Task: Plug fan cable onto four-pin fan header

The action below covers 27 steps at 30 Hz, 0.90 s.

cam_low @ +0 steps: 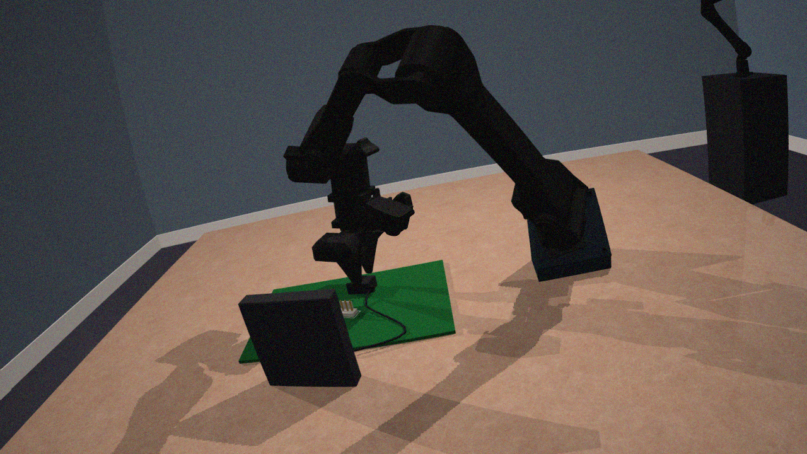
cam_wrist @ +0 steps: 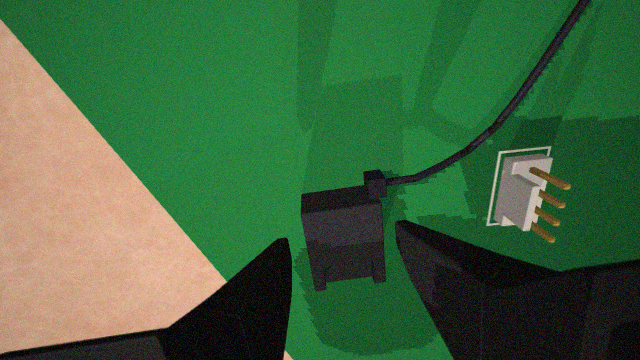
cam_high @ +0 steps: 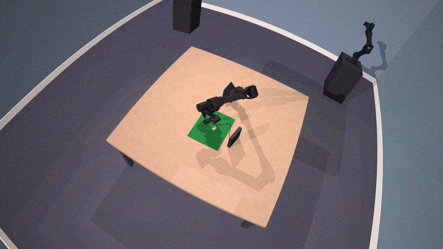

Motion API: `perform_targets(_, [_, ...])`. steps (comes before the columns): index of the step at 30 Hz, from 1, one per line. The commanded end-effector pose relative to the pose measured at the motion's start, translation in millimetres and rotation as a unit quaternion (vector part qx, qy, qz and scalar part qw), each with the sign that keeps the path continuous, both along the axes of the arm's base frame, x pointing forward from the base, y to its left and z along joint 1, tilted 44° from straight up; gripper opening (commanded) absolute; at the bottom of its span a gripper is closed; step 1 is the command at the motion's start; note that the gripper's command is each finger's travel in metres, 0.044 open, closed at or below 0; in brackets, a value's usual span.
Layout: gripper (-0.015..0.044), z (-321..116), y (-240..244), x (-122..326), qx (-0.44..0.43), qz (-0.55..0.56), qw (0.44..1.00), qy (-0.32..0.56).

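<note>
The black plug (cam_high: pixel 206 121) (cam_low: pixel 361 285) (cam_wrist: pixel 344 225) rests on the green board (cam_high: pixel 192 133) (cam_low: pixel 420 279) (cam_wrist: pixel 200 125). My gripper (cam_high: pixel 209 118) (cam_low: pixel 362 277) (cam_wrist: pixel 342 240) is part open and points down just above the plug. In the wrist view the plug shows between the two fingertips, with green board visible on both sides of it. The white four-pin header (cam_high: pixel 214 128) (cam_low: pixel 349 311) (cam_wrist: pixel 522 192) stands apart from the plug, its brass pins bare, beyond the right finger in the wrist view. Whether the fingertips reach down beside the plug is unclear.
The black fan (cam_high: pixel 234 137) (cam_low: pixel 299 338) stands upright beside the board and partly hides the header in the exterior view. Its thin cable (cam_high: pixel 229 128) (cam_low: pixel 403 329) (cam_wrist: pixel 520 99) curves over the board to the plug. The arm's base (cam_low: pixel 572 259) is behind the board.
</note>
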<state>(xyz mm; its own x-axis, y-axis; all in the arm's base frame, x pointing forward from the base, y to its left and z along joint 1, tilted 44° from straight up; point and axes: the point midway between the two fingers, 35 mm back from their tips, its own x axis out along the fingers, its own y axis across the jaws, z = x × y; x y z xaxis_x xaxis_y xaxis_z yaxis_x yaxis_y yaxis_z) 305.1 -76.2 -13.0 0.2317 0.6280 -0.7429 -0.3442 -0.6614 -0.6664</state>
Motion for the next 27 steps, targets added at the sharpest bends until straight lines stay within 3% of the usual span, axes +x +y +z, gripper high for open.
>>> perform_targets(1, [0.0210,-5.6,6.8,-0.1,0.004,-0.001,1.000,0.002])
perform_targets(10, [0.0210,-10.5,11.9,0.5,0.005,-0.001,1.000,0.002])
perform_targets(15, [0.0079,-9.2,9.5,0.9,0.001,0.001,1.000,0.001])
perform_targets(27, [0.0000,-6.0,6.1,0.7,0.001,0.001,1.000,0.001])
